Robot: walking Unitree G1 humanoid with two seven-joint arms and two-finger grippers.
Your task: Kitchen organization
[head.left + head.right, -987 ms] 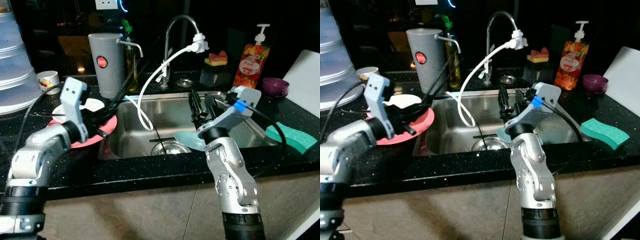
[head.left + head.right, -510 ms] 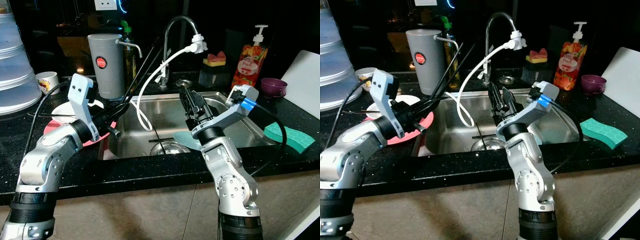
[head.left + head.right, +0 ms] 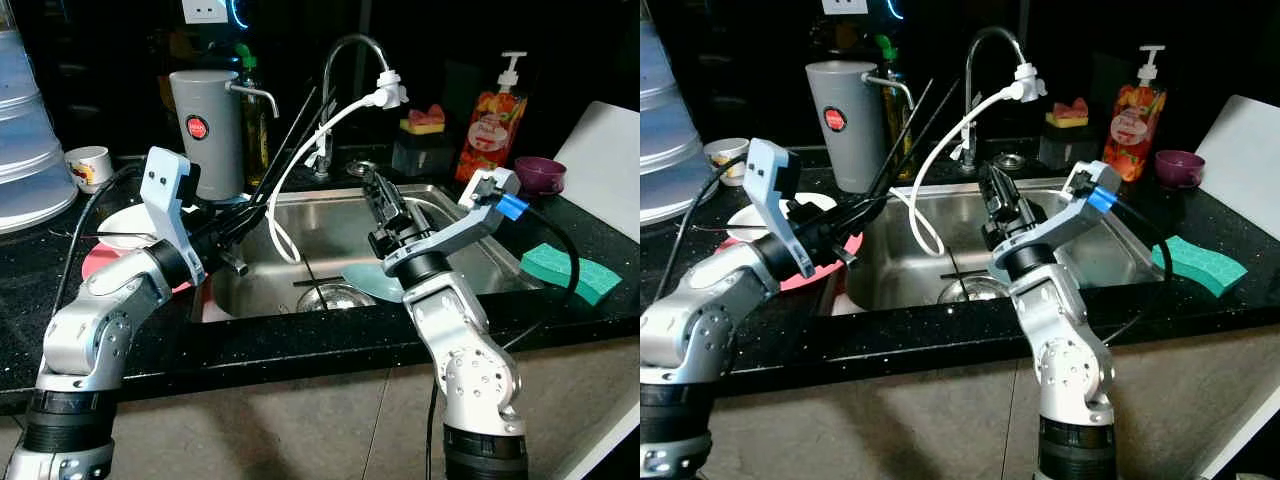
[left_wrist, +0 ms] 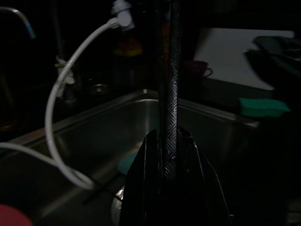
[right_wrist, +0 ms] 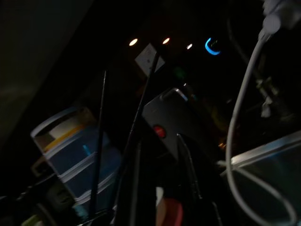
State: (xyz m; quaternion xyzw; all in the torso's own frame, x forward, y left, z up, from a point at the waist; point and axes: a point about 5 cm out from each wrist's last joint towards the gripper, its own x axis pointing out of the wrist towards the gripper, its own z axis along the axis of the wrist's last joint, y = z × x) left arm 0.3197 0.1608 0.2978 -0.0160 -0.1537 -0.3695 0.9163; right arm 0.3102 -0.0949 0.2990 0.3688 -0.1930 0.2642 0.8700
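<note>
**Chopsticks lifted off the plate toward the sink**

Over the last second the left gripper [image 3: 222, 240] has come up from above the pink plate [image 3: 95, 262] to the sink's [image 3: 330, 215] left rim. It is clamped on a pair of black chopsticks [image 4: 170, 70]. They now slant up and away from it, with their tips near the faucet [image 3: 345, 45] and crossing the white hose [image 3: 300, 140]. The right gripper [image 3: 385, 205] has slid leftward over the basin toward them. Its fingers point upward, and in the dim wrist view they seem slightly parted with nothing between them, though I would not swear to it. The two grippers are nearer each other but not touching.

My reading is that the chopsticks are cleared from the dirty dishes and are about to be handed over or dropped in the basin. Nothing has been put away yet, so the tidying looks to be at an early stage.

The counter [image 3: 300, 335] is black speckled stone, and the room beyond it is dark. A white plate [image 3: 120, 220] lies on the pink one, and a pale blue dish [image 3: 370, 285] sits in the steel sink by the drain. A grey jug [image 3: 205, 130] and a cup [image 3: 88, 165] stand behind at the left. At the right are a soap bottle [image 3: 485, 120], a purple bowl [image 3: 540, 172] and a green sponge [image 3: 560, 270].
</note>
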